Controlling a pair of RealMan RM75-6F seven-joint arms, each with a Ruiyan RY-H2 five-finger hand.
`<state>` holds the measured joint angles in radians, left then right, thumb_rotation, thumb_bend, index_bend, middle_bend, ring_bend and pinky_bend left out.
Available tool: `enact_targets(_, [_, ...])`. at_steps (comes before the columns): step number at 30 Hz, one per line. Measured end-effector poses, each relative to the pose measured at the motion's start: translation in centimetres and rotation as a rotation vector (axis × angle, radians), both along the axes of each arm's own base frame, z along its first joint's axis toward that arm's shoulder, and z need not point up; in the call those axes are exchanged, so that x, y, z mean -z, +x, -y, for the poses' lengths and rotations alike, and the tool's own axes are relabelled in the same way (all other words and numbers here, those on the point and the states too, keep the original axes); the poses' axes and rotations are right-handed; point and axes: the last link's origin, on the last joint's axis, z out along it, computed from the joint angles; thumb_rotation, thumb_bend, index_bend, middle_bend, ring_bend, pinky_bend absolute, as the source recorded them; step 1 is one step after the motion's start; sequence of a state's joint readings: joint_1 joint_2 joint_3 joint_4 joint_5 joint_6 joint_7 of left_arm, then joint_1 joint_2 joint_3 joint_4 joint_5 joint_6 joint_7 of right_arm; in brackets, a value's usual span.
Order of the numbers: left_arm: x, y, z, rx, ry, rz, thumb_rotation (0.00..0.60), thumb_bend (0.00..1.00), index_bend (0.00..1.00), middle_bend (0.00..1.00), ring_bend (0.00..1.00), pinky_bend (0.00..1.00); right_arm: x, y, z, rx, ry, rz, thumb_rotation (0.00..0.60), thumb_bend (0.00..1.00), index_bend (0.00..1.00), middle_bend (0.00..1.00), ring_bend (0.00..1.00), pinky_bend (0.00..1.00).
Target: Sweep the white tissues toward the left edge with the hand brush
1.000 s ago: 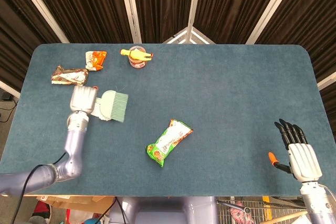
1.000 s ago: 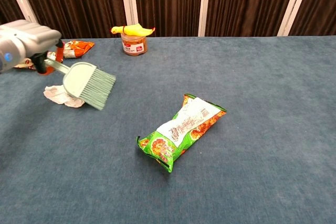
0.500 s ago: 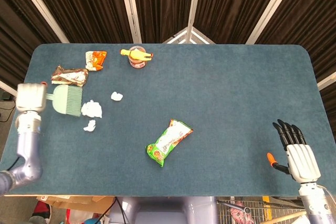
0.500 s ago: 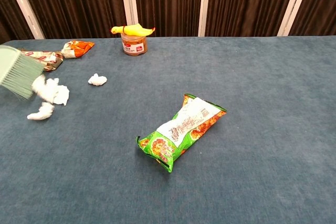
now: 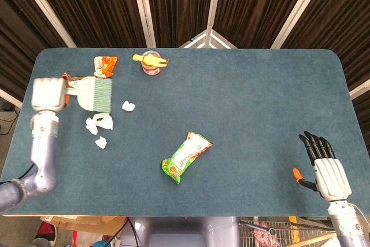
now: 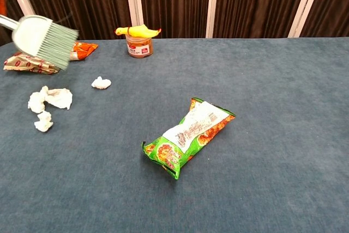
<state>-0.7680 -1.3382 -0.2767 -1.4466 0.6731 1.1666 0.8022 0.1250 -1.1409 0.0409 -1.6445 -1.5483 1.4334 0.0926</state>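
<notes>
Since the tissues look feather-light and crumpled, the brush gripped by the left hand needs gentle strokes; the right hand rests idle, fingers straight.

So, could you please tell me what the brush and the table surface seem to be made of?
Hand brush: pale green, smooth matte body, probably plastic; fine straight bristles look synthetic. Table: blue-grey covering with a dull, faintly fuzzy texture, likely felt or short carpet; what lies beneath is hidden.
</notes>
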Motion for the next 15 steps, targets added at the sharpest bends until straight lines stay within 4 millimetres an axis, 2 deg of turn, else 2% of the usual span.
enact_targets(4, [3.4, 1.5, -0.9, -0.003, -0.032, 0.009, 0.6, 0.76, 0.8, 1.0, 1.0, 0.99, -0.1, -0.1, 0.1, 0.003, 0.001, 0.006, 0.6, 0.34, 0.0, 0.0, 0.0, 0.0])
enact_targets(10, [7.7, 2.8, -2.2, -0.024, -0.053, 0.012, 0.6, 0.76, 0.8, 1.0, 1.0, 0.99, -0.2, -0.3, 0.1, 0.018, 0.005, 0.017, 0.6, 0.34, 0.0, 0.0, 0.0, 0.0])
enact_targets(15, [10.0, 3.1, -2.7, -0.035, -0.074, 0.003, 0.6, 0.76, 0.8, 1.0, 1.0, 0.99, -0.3, -0.3, 0.1, 0.019, 0.006, 0.019, 0.6, 0.34, 0.0, 0.0, 0.0, 0.0])
